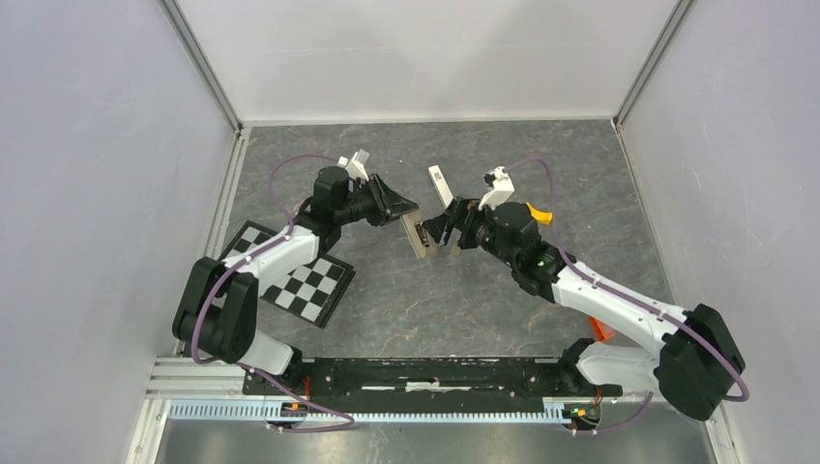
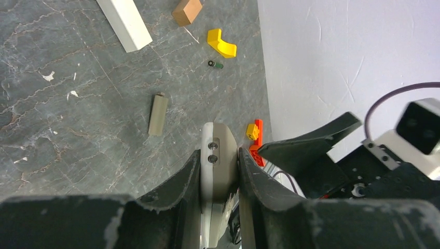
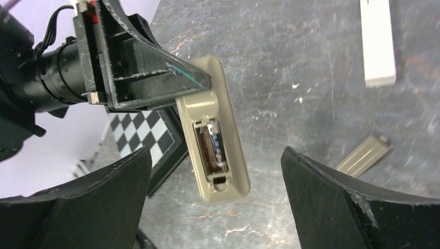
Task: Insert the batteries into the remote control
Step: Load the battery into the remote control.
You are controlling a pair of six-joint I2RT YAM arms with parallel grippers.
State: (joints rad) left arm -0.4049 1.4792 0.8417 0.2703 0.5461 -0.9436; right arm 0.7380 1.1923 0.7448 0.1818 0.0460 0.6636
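left gripper [image 1: 396, 205]: I see its fingers [image 2: 179, 181] clamped on the remote [image 2: 217, 155], one on each flat face, with the remote's end sticking out past the tips.
right gripper [image 1: 445, 232]: its fingers [image 3: 98, 199] are spread wide and hold nothing. The remote hangs ahead of the gap between them.
remote: held off the table. My left wrist view gives it edge-on, showing only a rounded end with two small screws. My right wrist view gives its grey-olive back with the recess open.
seated battery [image 3: 217, 144]: a dark cell lies lengthwise in the recess, on the side nearer the right finger, and the slot beside it shows brown. Only the right wrist view shows this.
loose battery [image 2: 216, 64]: tiny, dark and greenish, on the table well beyond the left fingertips, just near of the yellow piece [image 2: 221, 43]. Only the left wrist view shows it.
cover [image 2: 157, 114]: lies flat on the table ahead and to the left of the left fingers. In the right wrist view it sits just beyond the right-hand finger.
white bar [image 2: 124, 23]: far ahead of the left fingers, with the brown block [image 2: 187, 11] near it.
top view: the two grippers meet mid-table with the remote between them. I cannot read the recess there.
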